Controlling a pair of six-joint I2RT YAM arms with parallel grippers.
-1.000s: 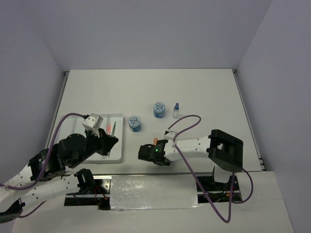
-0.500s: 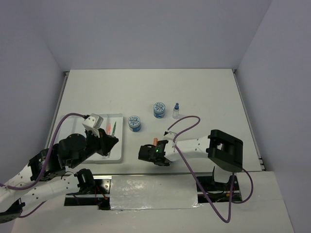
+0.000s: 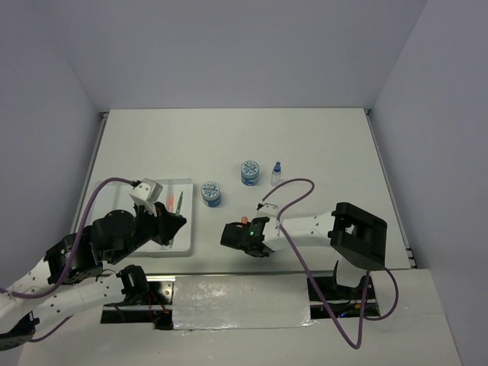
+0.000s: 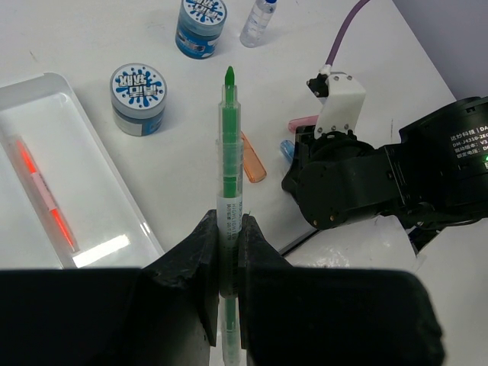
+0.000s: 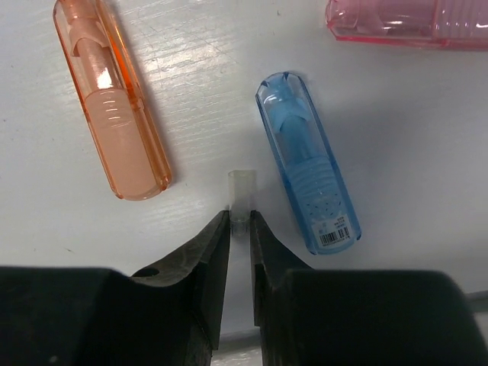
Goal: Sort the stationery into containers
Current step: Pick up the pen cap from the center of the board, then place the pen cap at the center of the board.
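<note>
Green pen (image 4: 229, 152) between the left fingers (image 4: 191, 259), tip forward

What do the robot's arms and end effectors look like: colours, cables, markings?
The left arm and right arm have white links and black joint housings. A purple cable loops along each. The left end effector and right end effector are black and tapered. The right wrist shows a green light and white printed lettering.

Table (image 3: 320, 145) bears tray (image 4: 76, 145), two pots (image 3: 211, 193), bottle (image 3: 276, 174), two markers (image 5: 110, 99), perhaps an eraser (image 5: 412, 23)
</note>
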